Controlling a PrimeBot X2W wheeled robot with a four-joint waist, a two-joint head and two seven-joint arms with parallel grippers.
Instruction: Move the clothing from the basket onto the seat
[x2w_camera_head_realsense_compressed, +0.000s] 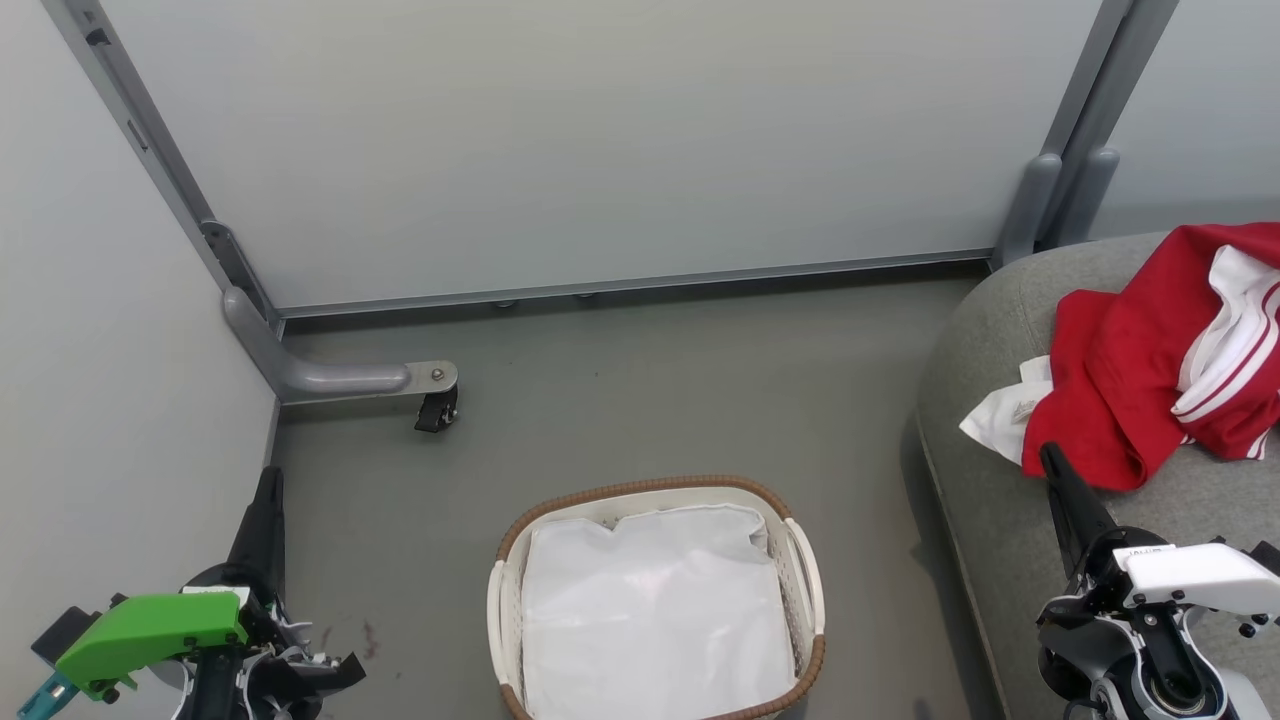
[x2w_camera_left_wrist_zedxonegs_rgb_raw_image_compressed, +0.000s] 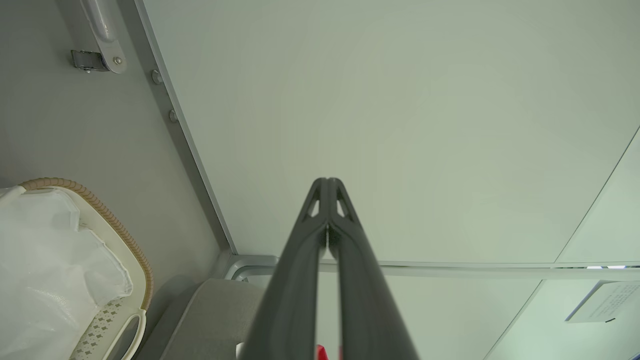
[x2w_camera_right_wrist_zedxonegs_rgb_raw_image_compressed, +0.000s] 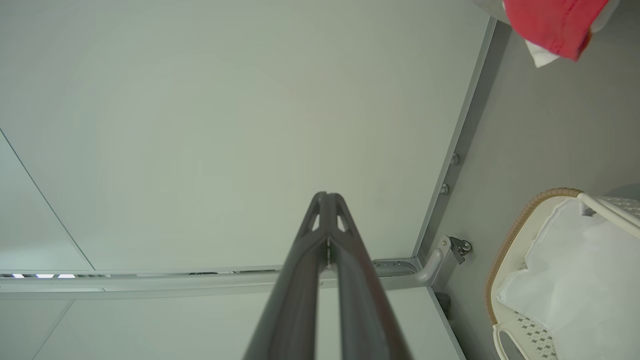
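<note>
Nearby, left gripper: held raised at the robot's left above the floor, beside the basket; its two dark fingers were pressed together on nothing.
Opposite, right gripper: likewise clenched and empty, raised in front of the seat. Its tip was in the air, well clear of the clothing.
Basket: stood upright on the floor between the two arms, apart from the seat.
Basket contents: only the white liner sheet, lying rumpled across the bottom, with no red fabric in it.
Seat: a grey cushion at the robot's right, its rounded corner facing the basket.
Clothing: lay bunched on the seat near that corner, striped white panels uppermost, with a white flap reaching toward the edge.
Task standing: judged complete, as the garment rested on the cushion and the basket held none.
Risk, snag: if the right arm came down close to the hem, its fingertip could catch the soft fabric and drag it onto the floor.
Risk, slide: heaped so near the rounded corner, the garment could slip off under a nudge.
Castor foot: stood on the floor beyond the basket.
Partition panel: pale and plain, closing the far side.
</note>
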